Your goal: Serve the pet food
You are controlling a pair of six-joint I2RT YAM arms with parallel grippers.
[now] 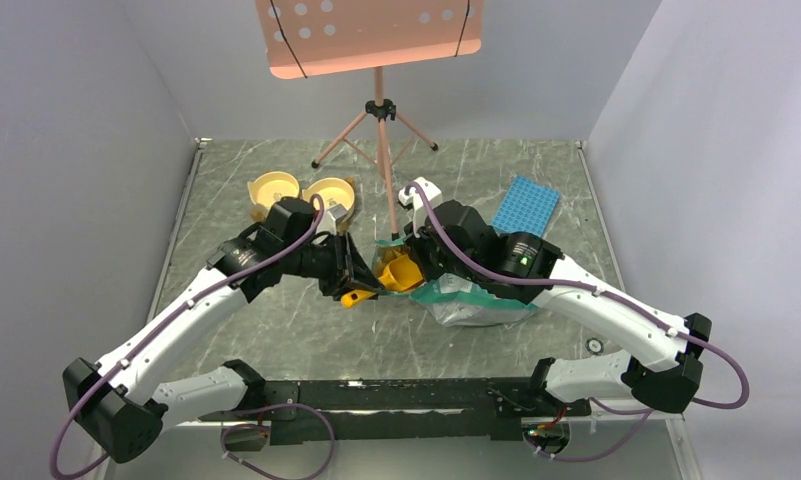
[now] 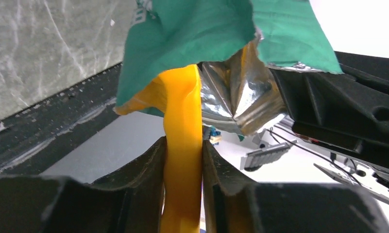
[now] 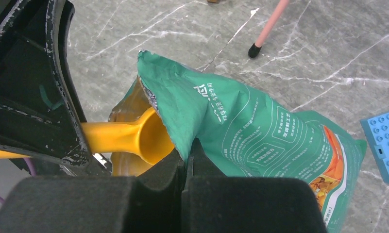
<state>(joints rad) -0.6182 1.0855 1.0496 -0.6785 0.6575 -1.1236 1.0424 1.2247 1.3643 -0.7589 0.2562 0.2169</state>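
top external view, from the bottom edge upward: both arms rise from their bases and bend inward over the grey marbled table point(image 1: 276, 335), meeting near the middle of the frame. there the left gripper point(image 1: 361, 282) is clenched on the handle of a yellow scoop point(image 1: 396, 272). the left wrist view shows its two fingers pressed against either side of the handle, and the scoop's bowl reaches into the torn mouth of a teal-green bag point(image 3: 250, 131). the right gripper point(image 3: 186, 156) is pinched tight on the bag's upper edge, just beside the scoop. the rest of the bag lies on the table toward the lower right of the right wrist view. the pet food cannot be made out in any view: the bag's inside is hidden by the scoop and the silver lining. farther up, left of centre, a yellowish bowl point(image 1: 274, 187) and a second bowl point(image 1: 331, 193) sit side by side; what they hold cannot be told. a blue studded plate point(image 1: 526, 205) lies right of centre, beyond the bag. farthest back stands a pink tripod stand point(image 1: 381, 150).
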